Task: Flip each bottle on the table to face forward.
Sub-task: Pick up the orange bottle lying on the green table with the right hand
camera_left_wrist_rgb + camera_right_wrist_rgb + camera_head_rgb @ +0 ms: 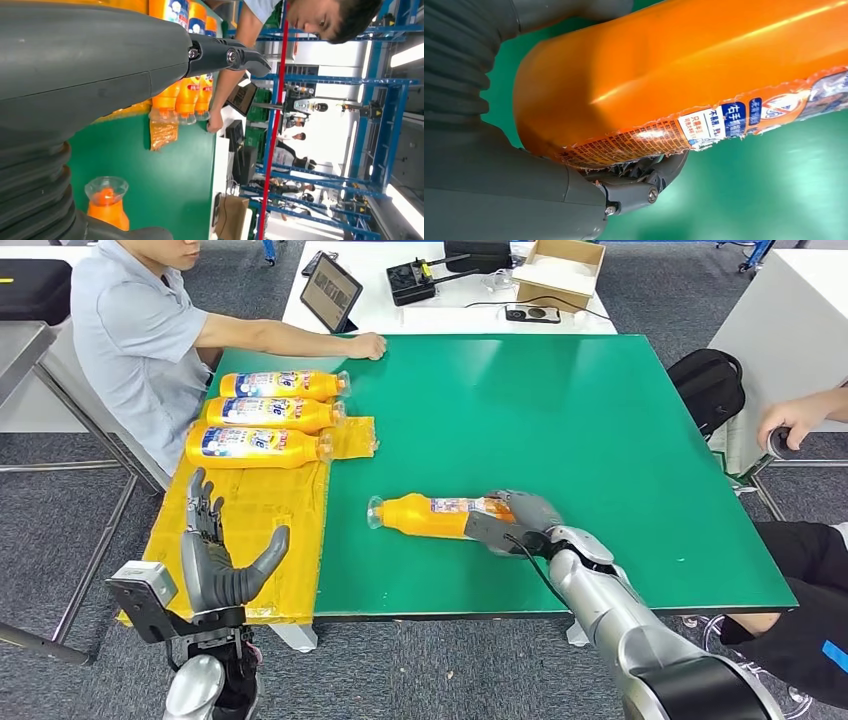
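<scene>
Right hand [515, 520] grips base of orange detergent bottle [430, 516], lying mid green table [600, 440]. Left hand [215, 555] hovers, fingers spread, empty. Risk: glossy body slips, rolls past label-forward during flip.

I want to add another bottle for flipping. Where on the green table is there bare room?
The green table is bare across its far middle and its right half, between the person's hand and the right edge. It is crowded at the left, where three bottles lie on yellow sheeting, and near the front, where the right hand grips an orange bottle.
</scene>
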Action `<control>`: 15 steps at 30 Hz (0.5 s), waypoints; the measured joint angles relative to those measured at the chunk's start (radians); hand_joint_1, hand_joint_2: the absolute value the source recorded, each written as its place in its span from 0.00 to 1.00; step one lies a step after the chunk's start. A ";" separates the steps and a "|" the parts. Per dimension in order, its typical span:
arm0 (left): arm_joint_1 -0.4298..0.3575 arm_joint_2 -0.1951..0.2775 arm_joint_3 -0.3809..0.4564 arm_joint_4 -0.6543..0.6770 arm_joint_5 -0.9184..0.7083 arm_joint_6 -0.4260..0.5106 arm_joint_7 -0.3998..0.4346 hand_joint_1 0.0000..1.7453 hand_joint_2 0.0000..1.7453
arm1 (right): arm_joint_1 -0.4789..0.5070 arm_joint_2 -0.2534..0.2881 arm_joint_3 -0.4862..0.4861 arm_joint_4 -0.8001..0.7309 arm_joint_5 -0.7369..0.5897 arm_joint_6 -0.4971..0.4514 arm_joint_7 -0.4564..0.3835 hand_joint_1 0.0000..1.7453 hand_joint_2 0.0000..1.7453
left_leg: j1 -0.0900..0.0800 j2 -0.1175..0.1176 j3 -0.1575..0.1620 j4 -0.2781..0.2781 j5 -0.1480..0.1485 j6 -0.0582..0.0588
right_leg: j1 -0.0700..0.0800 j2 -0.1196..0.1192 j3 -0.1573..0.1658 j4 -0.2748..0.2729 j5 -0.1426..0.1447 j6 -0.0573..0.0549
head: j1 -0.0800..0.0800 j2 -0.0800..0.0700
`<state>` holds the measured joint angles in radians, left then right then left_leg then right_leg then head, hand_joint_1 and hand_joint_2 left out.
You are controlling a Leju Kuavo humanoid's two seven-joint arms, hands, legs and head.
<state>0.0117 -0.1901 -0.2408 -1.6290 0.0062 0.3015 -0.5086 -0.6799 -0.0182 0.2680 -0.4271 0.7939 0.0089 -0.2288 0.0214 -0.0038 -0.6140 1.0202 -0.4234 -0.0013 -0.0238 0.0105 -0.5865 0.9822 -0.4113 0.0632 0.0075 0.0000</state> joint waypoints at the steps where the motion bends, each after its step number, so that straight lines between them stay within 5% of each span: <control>1: -0.002 0.000 -0.001 0.003 0.003 -0.001 -0.002 0.00 1.00 | 0.000 -0.001 -0.003 0.001 -0.017 0.014 -0.018 1.00 1.00 | 0.000 0.000 0.000 0.000 0.000 0.000 | 0.000 0.000 0.000 0.000 0.000 0.000 | 0.000 0.000; 10: 0.003 0.005 -0.021 0.032 0.172 -0.134 0.024 0.00 1.00 | 0.108 0.028 -0.083 -0.030 -0.312 0.066 -0.333 1.00 1.00 | 0.000 -0.001 -0.002 0.000 0.000 0.000 | 0.000 0.000 0.000 0.000 0.000 0.000 | 0.000 0.000; 15: 0.062 0.005 -0.054 0.048 0.290 -0.219 0.056 0.00 1.00 | 0.279 0.081 -0.120 -0.257 -0.501 -0.116 -0.434 0.99 1.00 | 0.000 -0.004 -0.010 0.000 0.000 0.000 | 0.000 -0.002 -0.007 0.001 -0.001 0.000 | 0.000 0.000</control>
<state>0.0734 -0.1852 -0.2944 -1.5807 0.2962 0.0822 -0.4526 -0.4011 0.0626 0.1477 -0.6841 0.2933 -0.1070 -0.6627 0.0215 -0.0078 -0.6238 1.0202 -0.4235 -0.0014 -0.0238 0.0086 -0.5933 0.9827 -0.4121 0.0637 0.0076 0.0000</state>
